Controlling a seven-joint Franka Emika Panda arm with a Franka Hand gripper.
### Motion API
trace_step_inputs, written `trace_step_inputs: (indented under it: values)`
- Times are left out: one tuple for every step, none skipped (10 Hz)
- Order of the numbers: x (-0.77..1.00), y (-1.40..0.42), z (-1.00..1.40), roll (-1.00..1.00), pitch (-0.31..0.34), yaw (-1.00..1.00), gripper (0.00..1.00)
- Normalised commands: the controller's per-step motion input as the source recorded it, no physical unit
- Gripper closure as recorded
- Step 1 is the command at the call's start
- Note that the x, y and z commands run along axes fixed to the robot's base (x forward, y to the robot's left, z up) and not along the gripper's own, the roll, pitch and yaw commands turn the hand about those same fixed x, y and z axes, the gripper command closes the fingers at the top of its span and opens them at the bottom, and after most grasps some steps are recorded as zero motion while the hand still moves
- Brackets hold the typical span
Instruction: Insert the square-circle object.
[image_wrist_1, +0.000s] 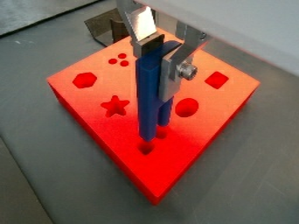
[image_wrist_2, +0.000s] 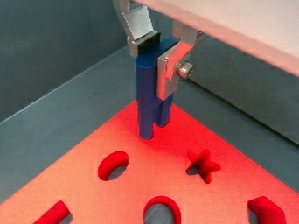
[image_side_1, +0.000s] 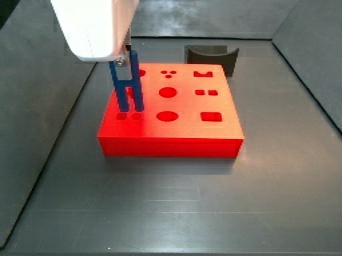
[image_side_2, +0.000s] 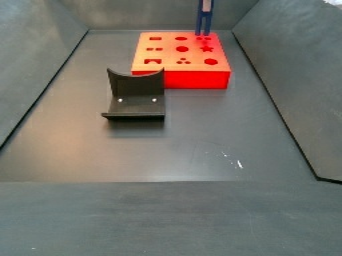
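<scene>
While the pincer (image_wrist_1: 160, 54) grips the square-circle object (image_wrist_1: 152, 92) upright, its prong tips hover just above the red block (image_side_1: 171, 120) near that block's left edge in a side view.

Gripper over the red block, blue piece between its fingers

The gripper (image_wrist_1: 163, 54) clamps the square-circle object (image_wrist_1: 152, 94) upright between its silver fingers (image_wrist_1: 142, 24); the piece's lower end hovers just above the red block (image_wrist_1: 149, 107) near one corner, over the pair of small holes there. Around it the block's top face shows a star hole (image_wrist_1: 114, 106), a hexagon hole (image_wrist_1: 84, 80), a round hole (image_wrist_1: 187, 108) and a square hole (image_wrist_1: 216, 80).
</scene>
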Motion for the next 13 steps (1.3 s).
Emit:
trace_step_inputs:
  values:
    - [0.00,-0.12,-0.14,0.17,0.093,-0.24,1.00]
    - [0.00,-0.08,-0.20,0.16,0.201,-0.28,1.00]
    - [0.00,-0.06,-0.19,0.13,0.250,-0.27,1.00]
    - [0.00,-0.09,-0.09,0.11,0.211,-0.23,1.00]
    - [0.00,-0.07,-0.06,0.07,0.084,-0.08,1.00]
    - [-0.03,-0.06,-0.07,0.05,0.039,0.00,1.00]
    - [0.00,-0.11,-0.08,0.02,0.003,0.00,1.00]
    - [0.07,0.00,-0.29,0.00,0.000,0.00,1.00]
    - [0.11,0.01,-0.56,-0.07,-0.020,0.00,1.00]
    - [0.16,0.08,-0.69,-0.16,0.000,0.00,1.00]
    - [0.31,0.12,-0.72,-0.20,0.000,0.00,1.00]
    - [0.36,0.19,-0.76,-0.18,0.000,0.02,1.00]
    - [0.25,0.20,-0.77,-0.03,0.041,0.01,1.00]
